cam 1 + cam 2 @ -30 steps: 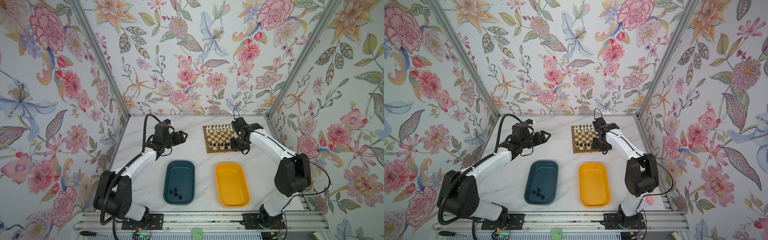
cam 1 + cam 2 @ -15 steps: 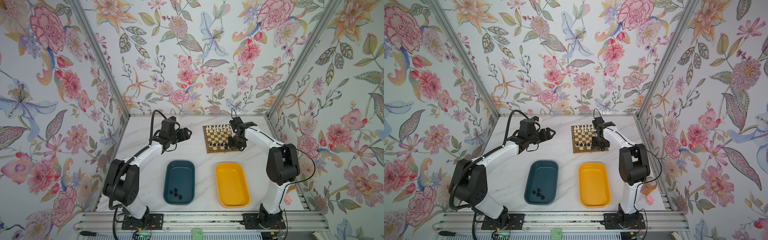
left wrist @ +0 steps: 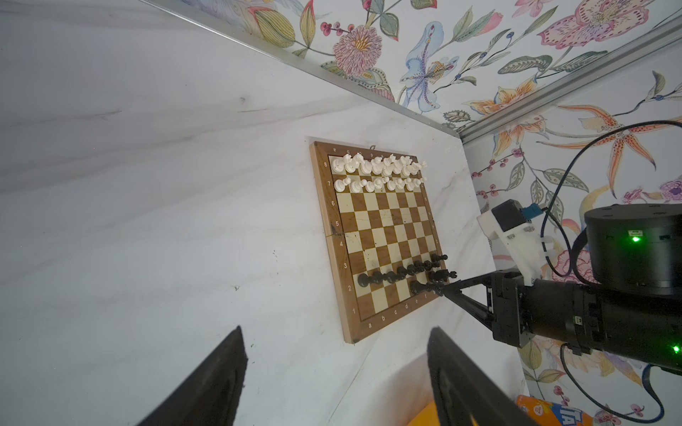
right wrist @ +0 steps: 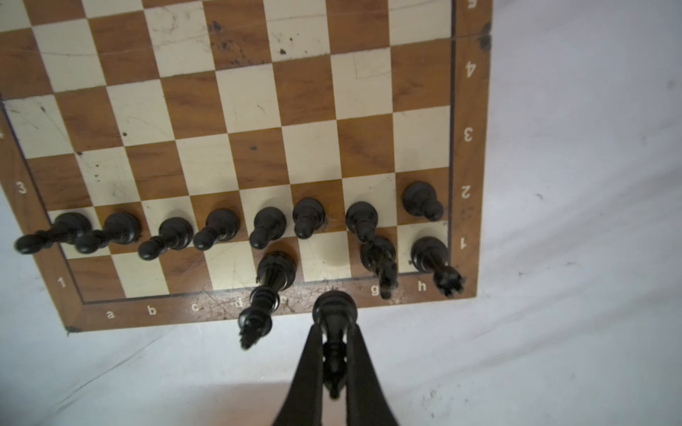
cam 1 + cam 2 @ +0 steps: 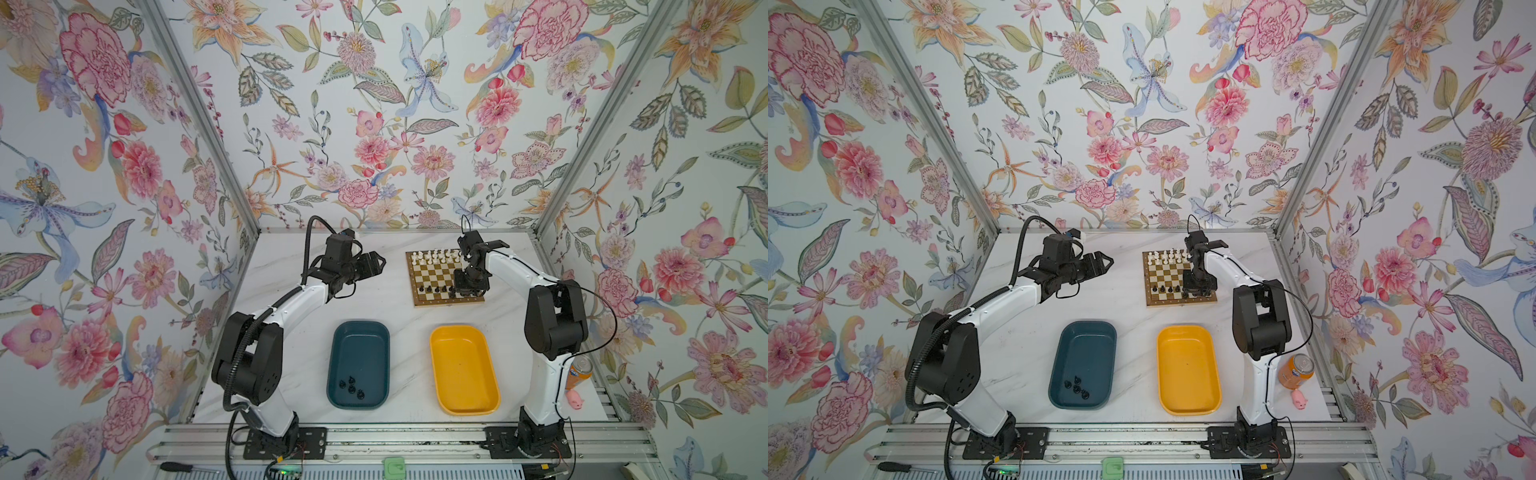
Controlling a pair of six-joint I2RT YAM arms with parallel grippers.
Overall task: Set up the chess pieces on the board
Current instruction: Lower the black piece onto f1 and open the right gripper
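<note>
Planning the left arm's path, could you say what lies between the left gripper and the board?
Only bare tabletop between left gripper and board, in both top views.

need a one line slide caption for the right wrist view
Right gripper shut on a black piece above the board edge, next to eight black pawns and three back-rank pieces.

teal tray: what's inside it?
A small cluster of black chess pieces lies at the near end of the teal tray; the rest of its floor is bare. Nothing covers it, though the pieces are too small to tell their types.
</note>
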